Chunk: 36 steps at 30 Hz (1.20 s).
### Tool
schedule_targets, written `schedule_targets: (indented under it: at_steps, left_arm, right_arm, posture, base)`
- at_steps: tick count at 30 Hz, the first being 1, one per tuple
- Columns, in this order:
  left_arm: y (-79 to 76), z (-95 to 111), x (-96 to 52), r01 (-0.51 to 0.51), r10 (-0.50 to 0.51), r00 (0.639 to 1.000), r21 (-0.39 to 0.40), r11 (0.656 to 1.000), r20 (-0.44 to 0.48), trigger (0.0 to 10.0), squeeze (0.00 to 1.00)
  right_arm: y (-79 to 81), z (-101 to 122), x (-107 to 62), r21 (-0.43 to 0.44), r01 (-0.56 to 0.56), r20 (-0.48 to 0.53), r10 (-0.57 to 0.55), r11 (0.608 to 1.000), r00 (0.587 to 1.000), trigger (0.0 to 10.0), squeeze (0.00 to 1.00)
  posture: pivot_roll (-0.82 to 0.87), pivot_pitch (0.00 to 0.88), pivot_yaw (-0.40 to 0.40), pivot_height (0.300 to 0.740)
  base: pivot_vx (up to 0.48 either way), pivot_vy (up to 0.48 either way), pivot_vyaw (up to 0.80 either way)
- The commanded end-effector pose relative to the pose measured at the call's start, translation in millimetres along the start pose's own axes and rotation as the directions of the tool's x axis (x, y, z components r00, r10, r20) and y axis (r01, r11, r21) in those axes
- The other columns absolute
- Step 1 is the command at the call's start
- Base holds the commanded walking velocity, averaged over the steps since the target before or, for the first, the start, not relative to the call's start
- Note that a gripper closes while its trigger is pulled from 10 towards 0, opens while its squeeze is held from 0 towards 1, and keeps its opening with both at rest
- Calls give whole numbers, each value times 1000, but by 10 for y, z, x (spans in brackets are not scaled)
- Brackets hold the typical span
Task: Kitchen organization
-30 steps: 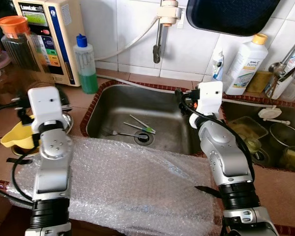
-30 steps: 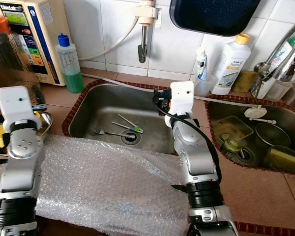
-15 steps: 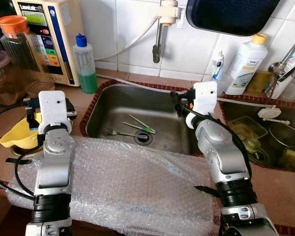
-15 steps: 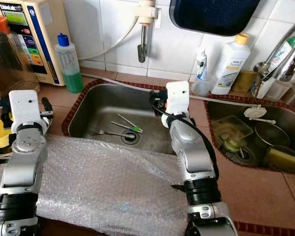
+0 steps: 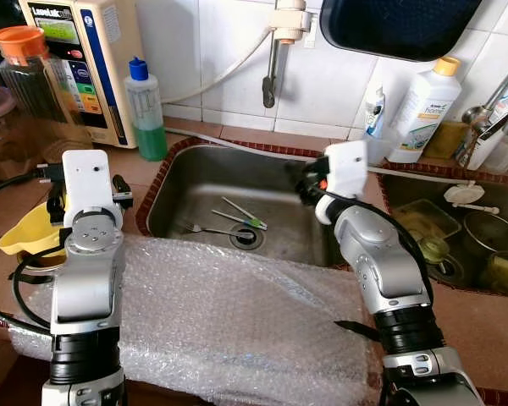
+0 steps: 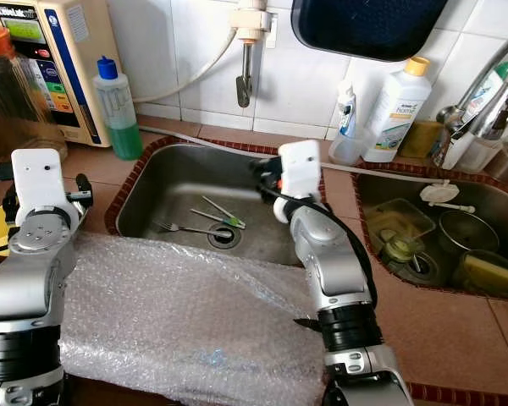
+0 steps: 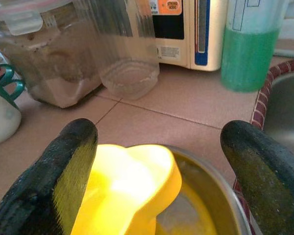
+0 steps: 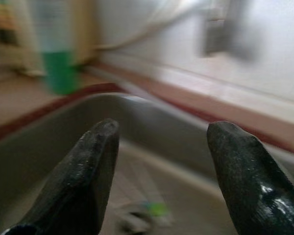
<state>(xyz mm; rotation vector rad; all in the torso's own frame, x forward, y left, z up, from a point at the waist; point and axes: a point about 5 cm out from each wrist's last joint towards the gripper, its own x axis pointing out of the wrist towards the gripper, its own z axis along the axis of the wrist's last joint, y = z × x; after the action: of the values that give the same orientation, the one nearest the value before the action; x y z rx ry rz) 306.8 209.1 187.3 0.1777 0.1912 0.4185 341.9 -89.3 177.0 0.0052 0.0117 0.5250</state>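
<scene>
Right gripper (image 8: 159,183), fingers spread apart and empty, hangs over the steel sink (image 5: 195,182) at frame centre, where a fork (image 5: 205,228) and green-handled utensils (image 5: 245,218) lie by the drain. Left gripper (image 7: 157,181), also spread, hovers over a yellow cup (image 7: 127,191) at left. Bubble wrap (image 5: 229,313) covers the tiled counter (image 5: 483,330) along the lower frame; a green soap bottle (image 5: 146,110) stands upper left.

fork (image 5: 205,228); green-tipped utensils (image 5: 244,217) | lying flat, sink (image 5: 178,182) bottom
</scene>
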Motion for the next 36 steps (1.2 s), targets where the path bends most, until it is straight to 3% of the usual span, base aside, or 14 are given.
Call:
schedule_targets:
  at_steps: [1, 9, 18, 22, 23, 25, 26, 30, 36]
  left_arm:
    - [7, 25, -46, 9, -9, 1000, 15, 1000, -9, 10000, 0]
    - [99, 26, -143, 0, 1, 1000, 46, 999, -31, 10000, 0]
    - [192, -25, -227, 29, -22, 996, 72, 997, -87, 10000, 0]
    - [187, -165, -248, 68, -58, 985, 60, 996, -161, 3373, 0]
    - [184, -177, -252, 72, -62, 984, 58, 996, -167, 2431, 0]
    - [172, -205, -259, 84, -74, 980, 45, 995, -185, 2431, 0]
    - [145, -220, -272, 97, -87, 977, 40, 995, -194, 1216, 0]
    - [118, -256, -283, 109, -101, 972, 27, 994, -214, 1529, 0]
    - [114, -253, -293, 108, -102, 971, 17, 994, -216, 1216, 0]
  right_arm:
    - [88, 92, -41, -4, -126, 29, 126, 992, 992, 10000, 0]
    - [108, 106, -115, 3, -247, 17, 247, 969, 969, 10000, 0]
    - [101, 69, -110, -17, -241, -7, 241, 970, 970, 10000, 0]
    - [145, 48, -101, -32, -253, -18, 253, 967, 967, 10000, 0]
    - [147, 49, -101, -33, -254, -19, 253, 967, 967, 10000, 0]
    - [150, 51, -99, -35, -253, -19, 252, 967, 968, 10000, 0]
    - [142, 40, -102, -37, -248, -25, 247, 968, 969, 10000, 0]
    - [136, 24, -103, -44, -243, -35, 241, 969, 970, 10000, 0]
    - [149, 16, -103, -53, -244, -39, 242, 968, 969, 10000, 0]
  posture:
    - [160, 0, -50, 740]
    - [168, 0, -43, 740]
    - [194, 0, -35, 740]
    - [199, 0, -30, 740]
    - [199, 0, -31, 740]
    - [198, 0, -30, 740]
    - [200, 0, -31, 740]
    - [197, 0, -33, 740]
    - [196, 0, -36, 740]
  base:
    - [0, 0, 0]
    - [0, 0, 0]
    - [0, 0, 0]
    - [0, 0, 0]
    - [0, 0, 0]
    - [0, 0, 0]
    - [0, 0, 0]
    - [0, 0, 0]
    - [0, 0, 0]
